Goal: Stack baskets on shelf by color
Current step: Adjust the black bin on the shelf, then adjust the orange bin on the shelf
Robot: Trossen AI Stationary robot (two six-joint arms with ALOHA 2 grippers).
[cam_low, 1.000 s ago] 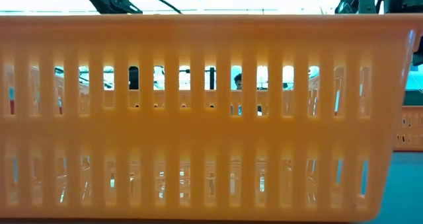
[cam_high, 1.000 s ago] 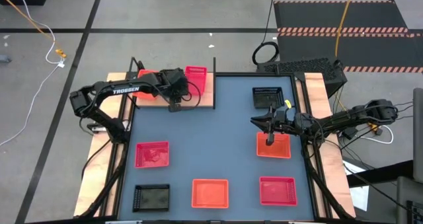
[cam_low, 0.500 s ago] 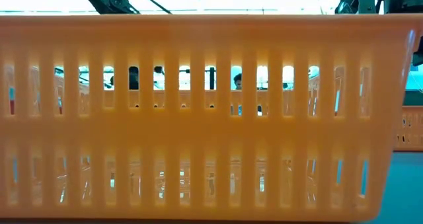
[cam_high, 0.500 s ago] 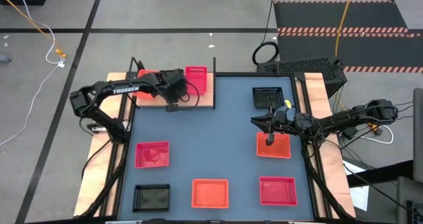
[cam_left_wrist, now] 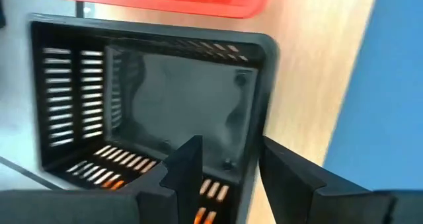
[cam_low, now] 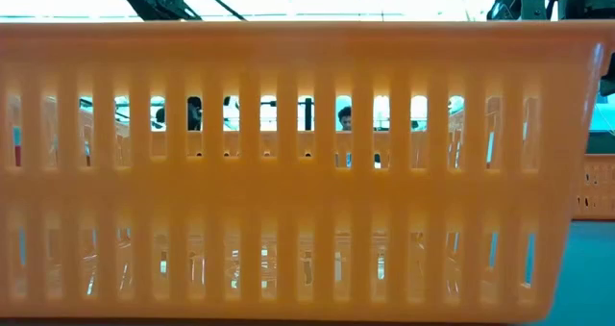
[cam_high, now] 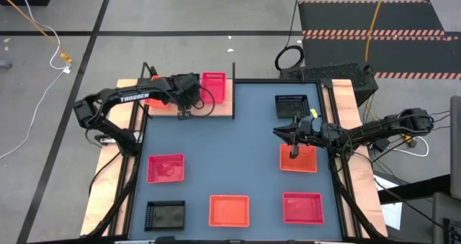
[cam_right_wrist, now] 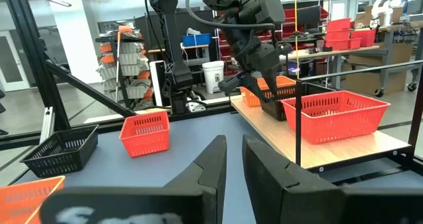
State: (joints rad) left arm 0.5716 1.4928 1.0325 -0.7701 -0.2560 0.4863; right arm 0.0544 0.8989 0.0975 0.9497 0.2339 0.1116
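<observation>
The shelf (cam_high: 225, 109) is a light-wood board with thin black posts at the table's far left. An orange basket (cam_high: 160, 94) and a pink-red basket (cam_high: 215, 84) stand on it. Between them my left gripper (cam_high: 189, 94) is part open around the wall of a black basket (cam_left_wrist: 172, 98), also in the right wrist view (cam_right_wrist: 276, 104). Orange shows through its slots. My right gripper (cam_high: 292, 152) hovers over an orange basket (cam_high: 299, 160) at the table's right. Its fingers (cam_right_wrist: 218, 161) stand a narrow gap apart with nothing between them. My left gripper straddles one side wall of the black basket without gripping it, one finger inside the basket and one outside. The fingers come from above, slanting steeply down. The basket stands between the orange and pink-red baskets.
Loose on the blue-grey tabletop lie a black basket (cam_high: 294, 106) at the far right, a pink-red (cam_high: 166, 167) and a black one (cam_high: 165, 215) at the left, an orange one (cam_high: 229, 209) at the near edge and a pink-red one (cam_high: 302, 206). An orange wall (cam_low: 288, 172) fills the low view.
My left gripper has tipped a little and edged toward the table's left edge over the shelf, without carrying the black basket. Its fingers are around the basket's wall.
</observation>
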